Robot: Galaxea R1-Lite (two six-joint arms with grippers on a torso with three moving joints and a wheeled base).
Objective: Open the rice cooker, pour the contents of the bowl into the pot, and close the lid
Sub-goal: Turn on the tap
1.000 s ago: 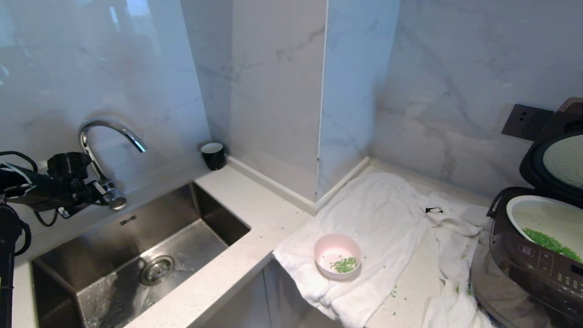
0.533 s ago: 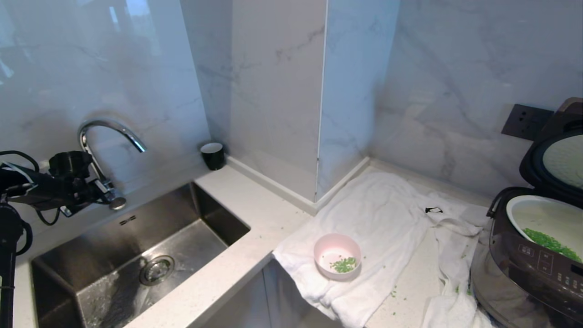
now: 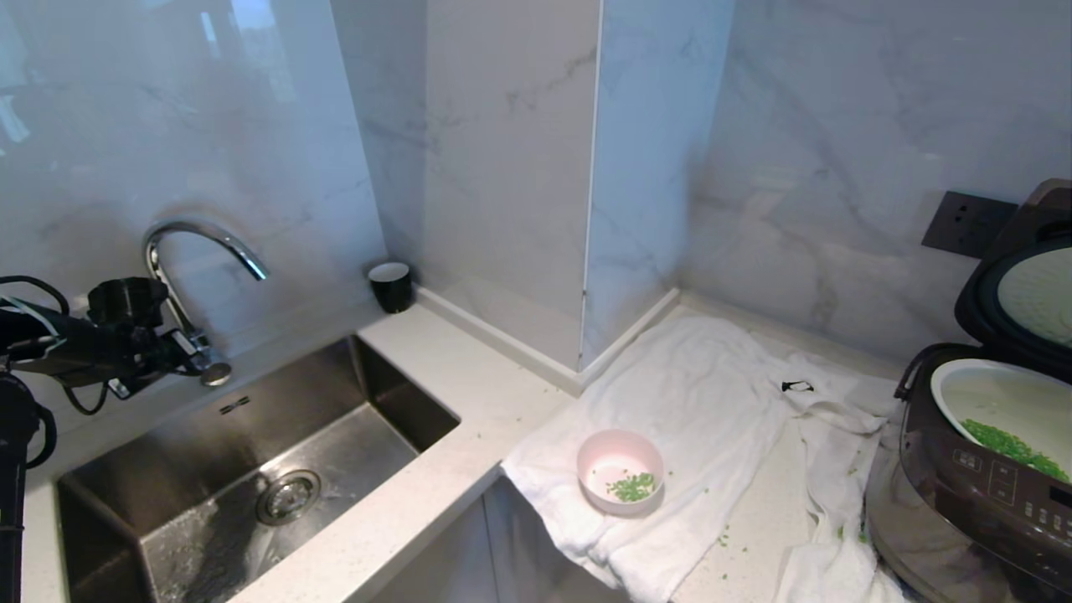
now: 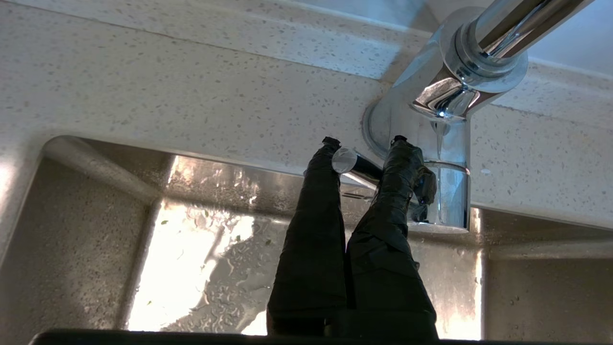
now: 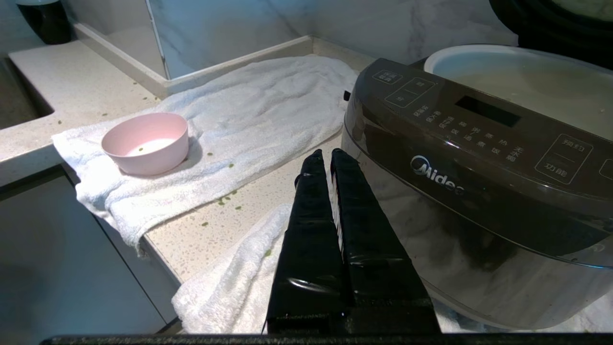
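Now, lid point(image 3: 1026, 276) stands up at table's right edge, hinged and stiff — you'd press its top rim. Left claw point(image 4: 364, 148) grasps tap lever point(image 4: 352, 165); right claw point(image 5: 325, 158) clenched, empty, beside rice cooker point(image 5: 479, 158).

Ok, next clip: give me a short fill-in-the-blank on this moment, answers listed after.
1. The lid of the rice cooker stands ____.
2. The pink bowl rests on a white ____.
3. The left gripper has its fingers on either side of the ____ lever.
4. The bits inside the pot are ____ in colour.

Missing words: open; towel; faucet; green
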